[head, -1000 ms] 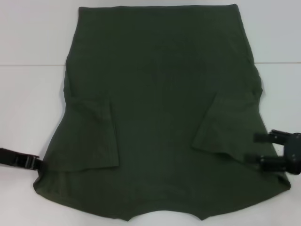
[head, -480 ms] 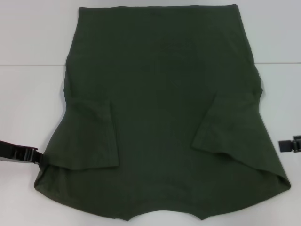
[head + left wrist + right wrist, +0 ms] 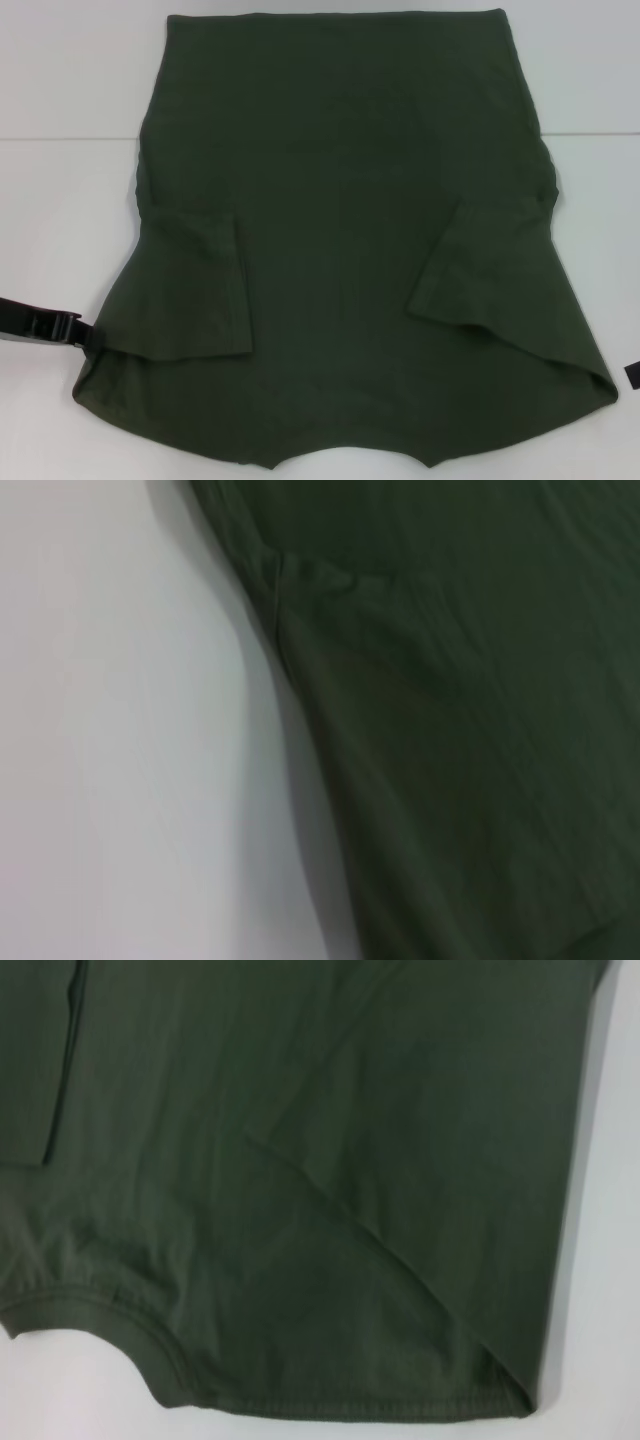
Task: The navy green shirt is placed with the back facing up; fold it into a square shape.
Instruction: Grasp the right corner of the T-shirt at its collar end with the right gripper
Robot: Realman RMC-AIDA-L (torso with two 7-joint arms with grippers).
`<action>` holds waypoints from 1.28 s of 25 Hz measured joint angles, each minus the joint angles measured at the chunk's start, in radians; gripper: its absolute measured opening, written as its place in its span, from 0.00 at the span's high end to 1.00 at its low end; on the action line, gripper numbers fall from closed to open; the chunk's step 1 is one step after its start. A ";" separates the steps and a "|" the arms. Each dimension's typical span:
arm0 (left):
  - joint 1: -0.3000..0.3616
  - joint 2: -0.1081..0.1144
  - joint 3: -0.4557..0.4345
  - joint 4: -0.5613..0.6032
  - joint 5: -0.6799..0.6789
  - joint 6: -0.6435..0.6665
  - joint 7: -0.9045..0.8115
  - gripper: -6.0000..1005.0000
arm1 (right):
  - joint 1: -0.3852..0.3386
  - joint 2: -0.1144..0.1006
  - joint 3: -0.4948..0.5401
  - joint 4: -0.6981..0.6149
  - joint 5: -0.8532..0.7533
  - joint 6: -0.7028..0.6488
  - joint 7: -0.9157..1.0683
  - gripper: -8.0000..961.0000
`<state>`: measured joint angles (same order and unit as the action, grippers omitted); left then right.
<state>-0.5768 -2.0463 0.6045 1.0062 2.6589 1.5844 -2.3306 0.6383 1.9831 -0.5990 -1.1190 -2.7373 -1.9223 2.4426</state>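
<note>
The dark green shirt (image 3: 345, 240) lies spread flat in the middle of the white worktop (image 3: 60, 200), plain back up, with both sleeves already turned inward over the body so its sides run straighter, which I take as groundwork for the square fold. The left pincer (image 3: 40, 326) sits low on the worktop, its tip touching or nearly touching the shirt's near left edge; it is shut, but I cannot tell whether it has any cloth. The right pincer (image 3: 633, 375) is only a dark sliver at the edge, clear of the shirt, its state hidden.
</note>
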 joint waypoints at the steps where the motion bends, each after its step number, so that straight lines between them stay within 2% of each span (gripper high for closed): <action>1: 0.000 0.000 0.000 0.000 0.000 0.000 0.000 0.98 | -0.001 0.000 0.000 0.019 -0.001 0.009 0.000 0.02; 8: 0.000 0.000 0.000 0.000 -0.001 -0.004 0.001 0.98 | -0.008 -0.007 0.002 0.140 0.000 0.098 -0.008 0.03; 14: 0.000 0.000 0.000 0.000 -0.001 -0.007 0.002 0.98 | -0.004 -0.001 -0.005 0.206 0.001 0.163 -0.016 0.07; 22: 0.000 0.000 0.000 0.000 -0.001 -0.010 0.010 0.98 | -0.006 0.000 -0.006 0.219 0.000 0.203 -0.017 0.08; 32: -0.002 -0.003 0.000 0.000 0.000 -0.012 0.012 0.98 | 0.005 0.016 -0.010 0.247 -0.002 0.247 -0.030 0.08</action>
<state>-0.5790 -2.0493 0.6044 1.0064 2.6584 1.5722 -2.3182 0.6434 1.9990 -0.6094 -0.8718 -2.7391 -1.6750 2.4122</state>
